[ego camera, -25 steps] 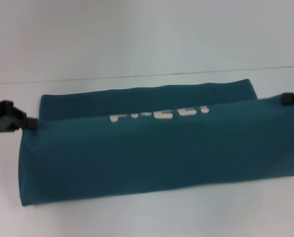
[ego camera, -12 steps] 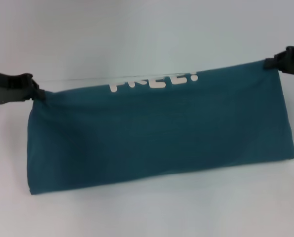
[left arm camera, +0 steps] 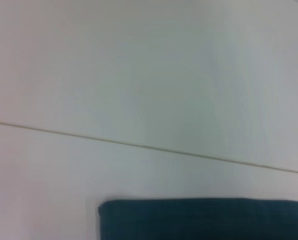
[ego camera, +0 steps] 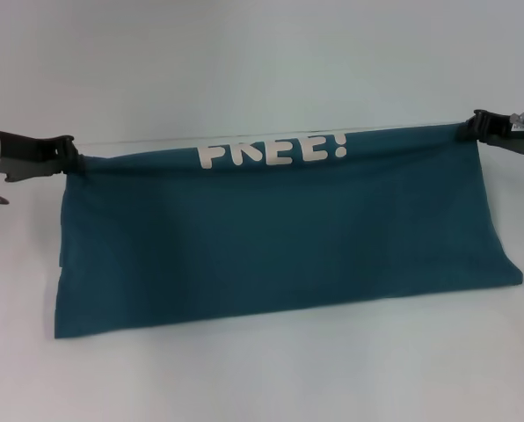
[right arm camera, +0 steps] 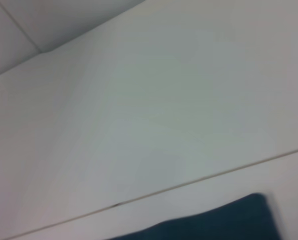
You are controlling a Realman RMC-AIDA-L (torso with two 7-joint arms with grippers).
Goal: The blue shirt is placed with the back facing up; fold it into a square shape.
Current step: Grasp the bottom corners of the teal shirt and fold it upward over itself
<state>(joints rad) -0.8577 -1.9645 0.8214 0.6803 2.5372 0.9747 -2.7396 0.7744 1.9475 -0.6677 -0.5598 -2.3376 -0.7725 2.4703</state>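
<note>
The blue shirt (ego camera: 280,242) is held up off the white table (ego camera: 262,70) by both arms, stretched taut along its top edge and hanging as a wide, flat panel toward the camera. The left gripper (ego camera: 67,154) is clenched on the top corner at the robot's left; the right gripper (ego camera: 475,127) is clenched on the opposite top corner, which sits slightly higher, so the top edge slopes gently upward toward the right. Cream-white lettering (ego camera: 272,150) runs along the top edge near its middle (the letters read "FREE!" and are cut off slightly at the fold line). The bottom edge of the shirt lies on or just above the table nearest the robot; contact cannot be confirmed. The lower right corner flares outward beyond the gripped corner above it. In the left wrist view, only a dark teal strip of the shirt (left arm camera: 204,220) shows against the table, with a thin seam line (left arm camera: 139,146) crossing the surface. The right wrist view shows another corner of the shirt (right arm camera: 224,220) and a similar seam line (right arm camera: 189,184).
</note>
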